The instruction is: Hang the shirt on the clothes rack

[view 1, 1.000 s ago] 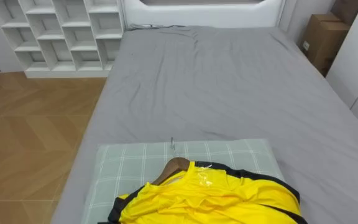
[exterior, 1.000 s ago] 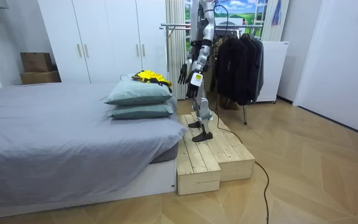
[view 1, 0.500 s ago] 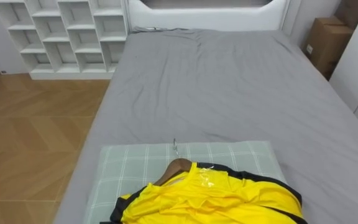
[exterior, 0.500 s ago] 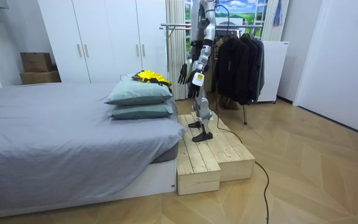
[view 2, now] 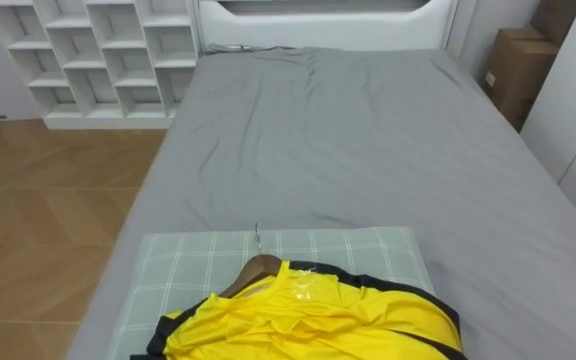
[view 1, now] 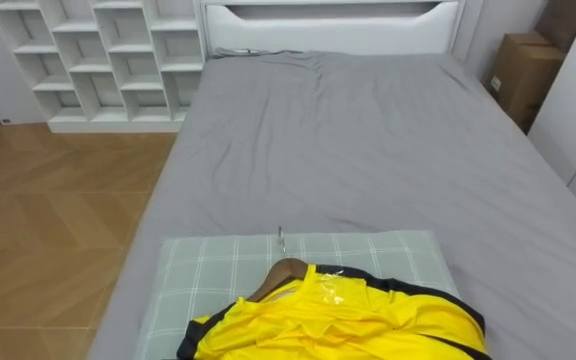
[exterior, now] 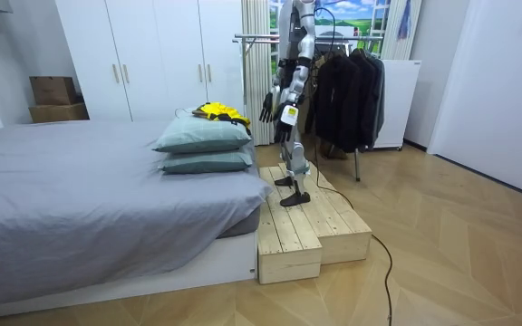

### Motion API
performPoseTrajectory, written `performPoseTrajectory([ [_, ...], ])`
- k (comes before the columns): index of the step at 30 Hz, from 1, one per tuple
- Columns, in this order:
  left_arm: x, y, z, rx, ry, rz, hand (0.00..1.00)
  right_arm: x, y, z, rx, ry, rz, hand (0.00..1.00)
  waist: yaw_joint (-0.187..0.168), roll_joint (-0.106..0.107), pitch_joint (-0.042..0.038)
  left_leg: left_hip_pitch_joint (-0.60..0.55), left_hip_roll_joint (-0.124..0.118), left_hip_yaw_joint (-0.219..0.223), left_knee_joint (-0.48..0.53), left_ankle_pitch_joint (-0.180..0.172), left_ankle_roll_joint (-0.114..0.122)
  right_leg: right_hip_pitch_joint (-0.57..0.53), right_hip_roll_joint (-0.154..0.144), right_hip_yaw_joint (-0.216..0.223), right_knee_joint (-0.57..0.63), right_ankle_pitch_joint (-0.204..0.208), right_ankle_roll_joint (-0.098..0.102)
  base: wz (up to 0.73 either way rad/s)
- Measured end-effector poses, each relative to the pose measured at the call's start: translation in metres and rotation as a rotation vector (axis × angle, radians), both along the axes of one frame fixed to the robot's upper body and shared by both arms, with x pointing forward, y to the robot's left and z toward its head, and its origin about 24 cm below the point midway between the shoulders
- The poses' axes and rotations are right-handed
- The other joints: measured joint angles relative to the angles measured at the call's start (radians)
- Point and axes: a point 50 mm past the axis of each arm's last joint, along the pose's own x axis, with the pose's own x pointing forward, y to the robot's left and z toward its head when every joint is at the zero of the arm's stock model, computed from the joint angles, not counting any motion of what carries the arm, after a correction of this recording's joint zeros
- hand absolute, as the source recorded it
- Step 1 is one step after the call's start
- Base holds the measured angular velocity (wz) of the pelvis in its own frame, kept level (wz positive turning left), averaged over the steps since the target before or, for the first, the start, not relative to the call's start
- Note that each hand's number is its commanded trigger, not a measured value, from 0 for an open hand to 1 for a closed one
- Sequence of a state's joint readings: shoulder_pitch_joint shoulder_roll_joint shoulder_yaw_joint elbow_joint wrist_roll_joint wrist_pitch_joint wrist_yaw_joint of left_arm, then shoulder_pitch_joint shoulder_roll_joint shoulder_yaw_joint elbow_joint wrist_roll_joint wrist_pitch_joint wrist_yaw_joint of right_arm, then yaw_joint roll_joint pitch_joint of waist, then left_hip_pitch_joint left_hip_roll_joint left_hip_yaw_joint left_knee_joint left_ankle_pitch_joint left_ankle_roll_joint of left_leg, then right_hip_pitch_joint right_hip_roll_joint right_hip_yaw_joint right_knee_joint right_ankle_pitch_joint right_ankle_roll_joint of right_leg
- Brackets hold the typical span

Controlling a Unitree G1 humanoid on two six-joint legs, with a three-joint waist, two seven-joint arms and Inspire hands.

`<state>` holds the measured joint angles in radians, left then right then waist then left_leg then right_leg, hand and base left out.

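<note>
A yellow shirt point(view 1: 338, 325) with black trim lies on a wooden hanger point(view 1: 280, 272), whose metal hook point(view 1: 281, 238) points up the bed. Both rest on a green checked pillow point(view 1: 208, 265) right below my view. In the room view the shirt point(exterior: 217, 111) tops the stacked pillows at the bed's near end. I stand upright on a wooden platform point(exterior: 302, 226) beside them. My left hand point(exterior: 266, 107) hangs at my side with relaxed fingers, a little to the room view's right of the shirt and holding nothing.
A grey bed point(view 1: 368, 140) stretches ahead. White shelves point(view 1: 98, 50) and wooden floor lie to my left, and cardboard boxes point(view 1: 516, 65) to my right. Behind me stands a clothes rail point(exterior: 261, 38) with dark garments point(exterior: 343, 86).
The eye view has shifted slightly, which is the camera's own move. The shirt, the hanger and my left hand stay where they were.
</note>
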<state>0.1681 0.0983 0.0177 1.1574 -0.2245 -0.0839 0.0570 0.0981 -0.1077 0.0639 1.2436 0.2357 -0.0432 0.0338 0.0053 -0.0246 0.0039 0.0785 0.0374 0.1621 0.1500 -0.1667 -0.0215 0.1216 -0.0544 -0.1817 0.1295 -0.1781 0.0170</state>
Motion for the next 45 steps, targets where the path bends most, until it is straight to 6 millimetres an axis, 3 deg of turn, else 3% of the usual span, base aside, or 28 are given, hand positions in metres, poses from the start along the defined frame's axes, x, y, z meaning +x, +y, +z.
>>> performPoseTrajectory([
  [5,0.0,0.0,0.0,0.003,0.001,0.001,0.0,0.0,0.0,0.0,-0.003,0.0,0.0,0.0,0.0,0.0,-0.0058,0.001,0.0,0.0,0.0,0.0,0.0,0.001,0.0,0.0,0.001,0.0,0.0,0.0],
  [16,-0.005,0.011,0.002,0.117,0.029,0.054,0.0,-0.001,-0.001,0.0,-0.009,0.005,-0.009,0.0,-0.001,0.004,-0.0011,0.005,0.0,-0.004,0.001,-0.001,-0.001,0.008,0.0,-0.005,0.001,-0.002,-0.001,0.0],
  [23,-0.004,0.031,0.009,0.325,0.053,0.088,0.0,-0.002,-0.002,0.0,-0.012,0.007,-0.015,0.0,0.0,0.008,-0.0005,0.005,-0.001,-0.01,0.004,-0.001,-0.001,0.01,0.0,-0.007,0.0,-0.003,-0.001,0.01],
  [31,0.03,0.041,0.025,0.561,-0.086,0.016,0.0,0.001,-0.005,0.001,-0.05,0.0,0.006,0.0,-0.003,0.019,0.0025,0.002,-0.002,-0.029,0.015,-0.006,-0.002,0.022,0.001,-0.016,-0.006,-0.003,-0.001,0.05],
  [39,0.059,0.04,0.045,0.843,-0.224,-0.167,0.0,0.005,-0.005,0.001,-0.067,-0.009,0.012,0.0,-0.025,0.021,0.0006,0.001,-0.003,-0.027,0.01,-0.006,-0.002,0.022,0.001,-0.023,-0.01,-0.003,-0.001,0.0],
  [45,0.071,0.033,0.052,0.95,-0.291,-0.258,0.0,0.005,-0.007,0.002,-0.09,-0.006,0.002,0.0,-0.04,0.028,-0.0035,0.003,-0.004,-0.029,0.009,-0.006,-0.002,0.022,0.0,-0.023,-0.011,-0.003,-0.001,0.0],
])
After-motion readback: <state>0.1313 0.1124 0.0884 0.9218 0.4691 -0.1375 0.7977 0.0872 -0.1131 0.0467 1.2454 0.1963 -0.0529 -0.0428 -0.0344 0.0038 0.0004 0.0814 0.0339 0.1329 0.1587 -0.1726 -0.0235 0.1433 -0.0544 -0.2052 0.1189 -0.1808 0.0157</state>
